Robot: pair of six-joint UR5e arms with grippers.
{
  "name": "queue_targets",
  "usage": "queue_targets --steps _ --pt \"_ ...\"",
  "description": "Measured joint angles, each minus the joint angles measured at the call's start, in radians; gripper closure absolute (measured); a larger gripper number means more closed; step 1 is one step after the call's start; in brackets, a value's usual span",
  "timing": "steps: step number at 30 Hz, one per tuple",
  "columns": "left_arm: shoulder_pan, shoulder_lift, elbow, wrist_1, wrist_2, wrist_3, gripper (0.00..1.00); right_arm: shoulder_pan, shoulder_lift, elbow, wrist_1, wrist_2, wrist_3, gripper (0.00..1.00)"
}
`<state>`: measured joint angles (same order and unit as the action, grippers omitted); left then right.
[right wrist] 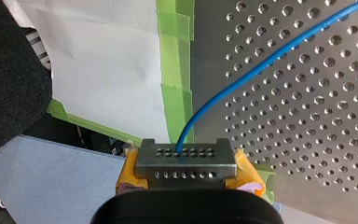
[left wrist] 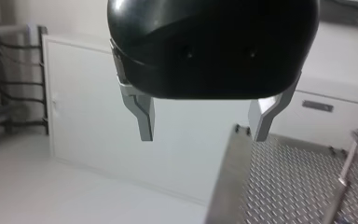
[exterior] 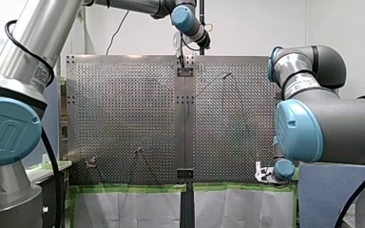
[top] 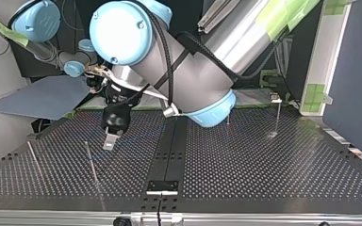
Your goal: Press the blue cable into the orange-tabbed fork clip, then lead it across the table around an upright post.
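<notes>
Right wrist view: my right fingers [right wrist: 131,173], with yellow pads, are closed on a thin blue cable [right wrist: 242,77]. The cable comes out at the far edge of a small grey metal block [right wrist: 186,161] with rows of holes, set between the pads. From there it runs away over the silver perforated metal bench [right wrist: 307,130]. In the front view this arm's tip sits at the lower right of the frame, at the bench's near edge. My left fingers [left wrist: 142,114], bare metal, are spread open and hold nothing. They are raised off the bench at the upper middle of the front view. I cannot pick out the orange-tabbed fork clip in any view. Thin upright metal posts [top: 92,165] stand at the lower left of the top view. I judge the step in hand to be carrying the cable to the clip. To do it well I should grip firmly, hold the cable low and lightly taut, line it up over the fork's slot, then press straight down.
</notes>
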<state>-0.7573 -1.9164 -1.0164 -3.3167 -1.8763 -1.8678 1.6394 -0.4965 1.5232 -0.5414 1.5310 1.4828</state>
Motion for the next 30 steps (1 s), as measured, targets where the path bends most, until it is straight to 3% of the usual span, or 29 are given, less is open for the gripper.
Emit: queue_targets --steps 30 --pt "-0.005 0.287 -0.286 0.286 0.014 0.007 0.01 0.008 -0.002 -0.003 0.014 -0.002 -0.016 1.0"
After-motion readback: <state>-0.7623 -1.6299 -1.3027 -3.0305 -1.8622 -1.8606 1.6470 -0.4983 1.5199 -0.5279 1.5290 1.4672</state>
